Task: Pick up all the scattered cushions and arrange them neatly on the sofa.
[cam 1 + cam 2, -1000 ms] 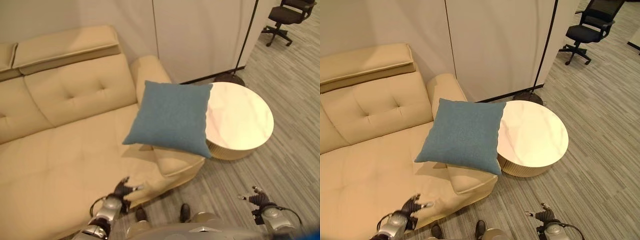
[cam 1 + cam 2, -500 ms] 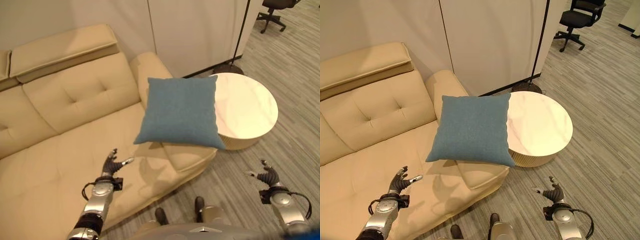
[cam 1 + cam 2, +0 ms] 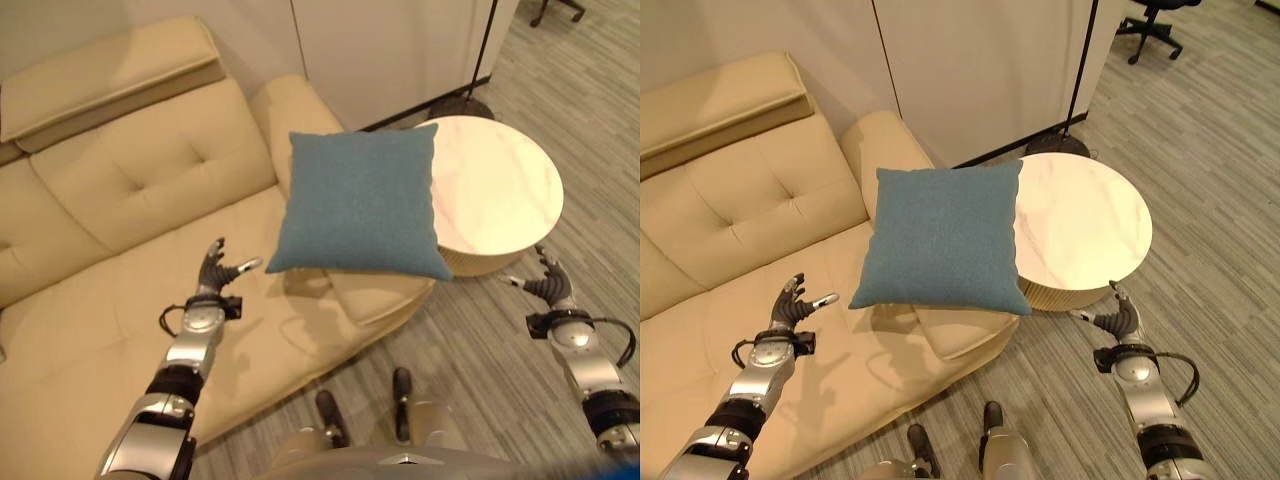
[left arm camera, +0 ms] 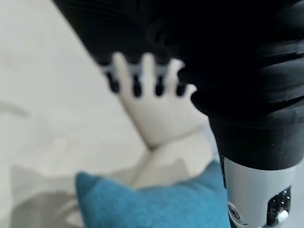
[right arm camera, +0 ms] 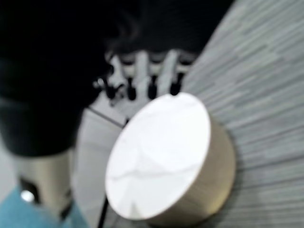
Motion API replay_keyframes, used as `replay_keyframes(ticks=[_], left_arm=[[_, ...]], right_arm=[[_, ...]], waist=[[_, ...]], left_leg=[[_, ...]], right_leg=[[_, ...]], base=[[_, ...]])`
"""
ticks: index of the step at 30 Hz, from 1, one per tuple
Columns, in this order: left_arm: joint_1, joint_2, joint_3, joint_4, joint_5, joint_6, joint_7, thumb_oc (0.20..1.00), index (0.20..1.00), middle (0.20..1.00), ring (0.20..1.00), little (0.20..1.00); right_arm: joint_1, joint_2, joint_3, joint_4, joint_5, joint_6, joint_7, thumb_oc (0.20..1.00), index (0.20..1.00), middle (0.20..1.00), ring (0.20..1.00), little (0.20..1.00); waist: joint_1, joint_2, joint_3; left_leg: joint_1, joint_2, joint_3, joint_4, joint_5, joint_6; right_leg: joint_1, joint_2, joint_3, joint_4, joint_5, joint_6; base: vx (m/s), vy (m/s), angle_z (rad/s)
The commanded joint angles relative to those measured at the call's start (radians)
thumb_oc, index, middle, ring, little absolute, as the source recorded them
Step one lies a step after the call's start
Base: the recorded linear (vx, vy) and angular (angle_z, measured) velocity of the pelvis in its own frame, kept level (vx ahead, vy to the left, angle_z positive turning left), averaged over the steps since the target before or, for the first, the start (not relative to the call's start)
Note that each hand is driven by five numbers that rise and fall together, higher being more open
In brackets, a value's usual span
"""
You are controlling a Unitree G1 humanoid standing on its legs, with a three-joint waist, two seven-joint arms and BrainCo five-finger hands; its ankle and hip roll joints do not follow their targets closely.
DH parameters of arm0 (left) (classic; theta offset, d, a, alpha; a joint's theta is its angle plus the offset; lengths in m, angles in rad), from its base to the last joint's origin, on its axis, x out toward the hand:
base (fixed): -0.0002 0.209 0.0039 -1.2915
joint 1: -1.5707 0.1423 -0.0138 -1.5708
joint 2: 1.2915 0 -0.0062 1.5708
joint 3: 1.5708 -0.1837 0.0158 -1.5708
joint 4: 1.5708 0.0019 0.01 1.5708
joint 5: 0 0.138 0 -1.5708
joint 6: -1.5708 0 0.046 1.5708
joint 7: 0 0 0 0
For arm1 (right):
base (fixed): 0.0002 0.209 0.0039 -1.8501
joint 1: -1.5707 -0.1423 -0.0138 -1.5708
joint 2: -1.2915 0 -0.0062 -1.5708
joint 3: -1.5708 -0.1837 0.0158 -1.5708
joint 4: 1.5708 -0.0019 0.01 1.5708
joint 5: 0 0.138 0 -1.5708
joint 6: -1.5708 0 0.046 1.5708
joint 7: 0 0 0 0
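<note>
A blue square cushion (image 3: pixel 358 203) leans over the right armrest of the cream sofa (image 3: pixel 120 260), one edge reaching over the round table. My left hand (image 3: pixel 213 276) hovers open above the seat, a little to the left of the cushion, fingers spread. Down at the right, my right hand (image 3: pixel 548 285) is open above the floor beside the table, holding nothing. The left wrist view has the cushion (image 4: pixel 156 204) below that hand's straight fingers (image 4: pixel 142 76).
A round marble-topped side table (image 3: pixel 495 190) stands right of the sofa armrest. A floor lamp's base (image 3: pixel 455 105) and pole sit behind it by the white wall panels. Grey striped carpet (image 3: pixel 590 130) spreads to the right.
Both arms have risen and reached forward. My left hand is now nearer the cushion and my right hand nearer the table. The camera has tipped, so the scene has shifted.
</note>
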Motion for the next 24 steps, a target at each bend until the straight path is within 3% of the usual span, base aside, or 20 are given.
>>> replay_keyframes(ticks=[1,3,10,16,24], left_arm=[[-0.136,0.058,0.011,0.054,-0.093,-0.068,0.032,1.0,1.0,1.0,1.0,1.0],[-0.242,0.078,-0.025,0.093,-0.151,-0.083,0.045,1.0,1.0,1.0,1.0,1.0],[-0.417,0.136,-0.096,0.188,-0.179,-0.081,0.052,1.0,1.0,1.0,1.0,1.0],[-0.518,0.182,-0.119,0.256,-0.236,-0.082,0.027,1.0,1.0,1.0,1.0,1.0],[-0.663,0.232,-0.2,0.273,-0.382,-0.076,-0.091,1.0,1.0,1.0,1.0,1.0]], right_arm=[[-0.113,0.016,0.025,0.003,0.06,-0.066,-0.061,1.0,1.0,1.0,1.0,1.0],[-0.218,0.003,0.055,0.041,0.094,-0.075,-0.098,1.0,1.0,1.0,1.0,1.0],[-0.411,-0.023,0.12,0.138,0.161,-0.09,-0.141,1.0,1.0,1.0,1.0,1.0],[-0.532,-0.062,0.184,0.189,0.185,-0.088,-0.123,1.0,1.0,1.0,1.0,1.0],[-0.673,-0.131,0.249,0.258,0.292,-0.081,-0.053,1.0,1.0,1.0,1.0,1.0]], waist=[[-0.012,-0.084,0.045],[-0.011,-0.088,0.07],[0.001,-0.09,0.101],[0.002,-0.1,0.099],[0.001,-0.096,0.102]], left_leg=[[-0.039,0.008,-0.043,0.025,-0.031,-0.06],[-0.118,0.016,-0.054,0.059,-0.022,-0.064],[-0.214,0.028,-0.082,0.103,-0.044,-0.076],[-0.25,0.03,-0.085,0.098,-0.033,-0.084],[-0.276,0.014,-0.092,0.101,-0.034,-0.088]], right_leg=[[0.097,-0.122,-0.021,-0.266,0.196,0.145],[0.034,-0.128,-0.023,-0.243,0.202,0.14],[-0.049,-0.126,-0.016,-0.207,0.19,0.146],[-0.084,-0.122,-0.015,-0.22,0.208,0.153],[-0.104,-0.131,-0.015,-0.224,0.223,0.161]], base=[[-0.11,-0.029,0.09],[-0.09,-0.03,0.1],[0.01,-0.001,0.03],[0.02,0.009,-0.01],[0.01,0.02,0.0]])
